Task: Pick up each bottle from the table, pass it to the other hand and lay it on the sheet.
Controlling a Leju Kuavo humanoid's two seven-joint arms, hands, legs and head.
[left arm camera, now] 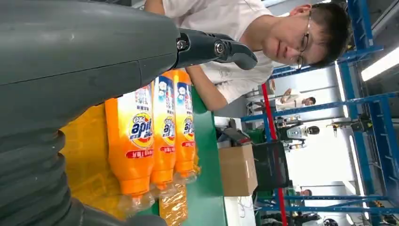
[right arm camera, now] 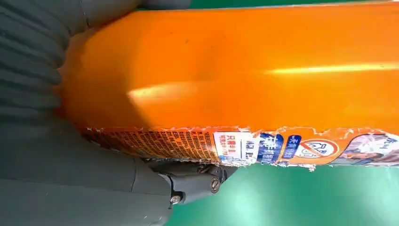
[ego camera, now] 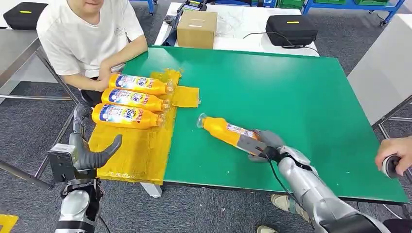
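While the fourth orange bottle (ego camera: 227, 132) lies on its side on the green table (ego camera: 301, 97), cap end pointing toward the sheet, we note the right hand (ego camera: 260, 144) wrapped around its base end; the right wrist view shows the fingers (right arm camera: 197, 181) curled under the torn label and the bottle (right arm camera: 244, 84) pressed against the palm. Whether the bottle is lifted clear of the table we cannot tell.

Three more bottles lie side by side on the yellow sheet (ego camera: 131, 150) at the table's left end, caps toward the table's middle: near one (ego camera: 127, 116), middle one (ego camera: 135, 99), far one (ego camera: 141, 84). The left hand (ego camera: 99, 154) hovers over the sheet's near part, just short of the near bottle, fingers extended and apart, holding nothing.

A person in a white shirt (ego camera: 90, 34) sits at the far left corner, forearms by the far bottle. Beyond the table stand a cardboard box (ego camera: 197, 29) and a black case (ego camera: 291, 30). Another person's hand (ego camera: 396, 155) shows at the right edge.
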